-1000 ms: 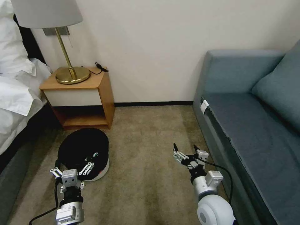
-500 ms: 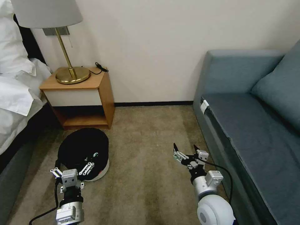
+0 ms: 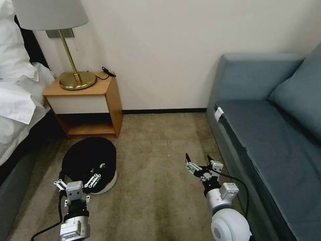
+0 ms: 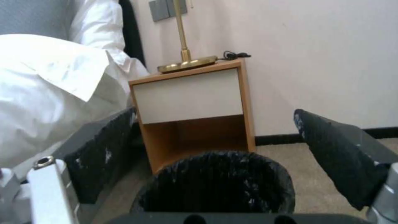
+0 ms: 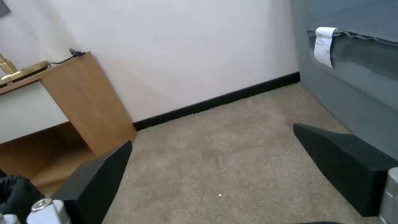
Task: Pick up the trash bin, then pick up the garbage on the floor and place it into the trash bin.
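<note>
Left gripper [image 3: 78, 180] agape beside trash bin [image 3: 87, 160]

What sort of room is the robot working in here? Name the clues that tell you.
Probably a hotel bedroom: a bed with white linen, a wooden bedside table carrying a brass lamp with a white shade, and a blue-grey fabric sofa on beige carpet.

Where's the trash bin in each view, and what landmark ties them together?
Head view: trash bin lower left, on the carpet before the nightstand.
Left wrist view: bottom centre, between the open fingers.
Right wrist view: dark sliver at bottom-left edge.
Shared landmark: the nightstand.
</note>
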`<state>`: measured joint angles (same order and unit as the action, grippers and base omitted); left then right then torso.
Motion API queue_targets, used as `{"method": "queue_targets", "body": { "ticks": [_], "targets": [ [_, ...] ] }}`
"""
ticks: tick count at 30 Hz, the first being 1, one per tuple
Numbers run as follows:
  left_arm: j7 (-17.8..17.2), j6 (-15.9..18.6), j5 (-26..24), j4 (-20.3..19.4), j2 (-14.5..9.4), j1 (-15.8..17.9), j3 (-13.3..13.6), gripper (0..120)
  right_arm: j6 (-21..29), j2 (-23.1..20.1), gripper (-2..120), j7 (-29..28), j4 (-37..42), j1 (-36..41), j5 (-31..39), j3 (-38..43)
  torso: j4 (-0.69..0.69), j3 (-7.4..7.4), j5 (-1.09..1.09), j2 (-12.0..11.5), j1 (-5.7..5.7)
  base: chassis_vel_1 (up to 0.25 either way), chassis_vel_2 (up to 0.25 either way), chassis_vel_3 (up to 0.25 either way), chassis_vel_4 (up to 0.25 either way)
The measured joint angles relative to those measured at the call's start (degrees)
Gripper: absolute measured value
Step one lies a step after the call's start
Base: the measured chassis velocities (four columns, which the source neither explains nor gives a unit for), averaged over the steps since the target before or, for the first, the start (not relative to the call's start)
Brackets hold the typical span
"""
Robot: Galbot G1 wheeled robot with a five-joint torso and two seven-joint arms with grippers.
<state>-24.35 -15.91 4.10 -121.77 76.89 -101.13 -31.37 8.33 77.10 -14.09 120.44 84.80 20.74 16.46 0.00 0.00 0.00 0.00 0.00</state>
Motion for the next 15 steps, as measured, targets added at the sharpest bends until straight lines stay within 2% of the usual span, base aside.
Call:
{"method": "queue_targets", "body": {
  "ticks": [15],
  "targets": [
    [0.0, 0.0, 0.0, 0.0, 0.0, 0.0, 0.0, 100, 0.0, 0.0, 100, 0.0, 0.0, 0.0, 0.0, 0.0, 0.0, 0.0, 0.0, 0.0, 0.0, 0.0, 0.0, 0.0, 0.0]
  ]
}}
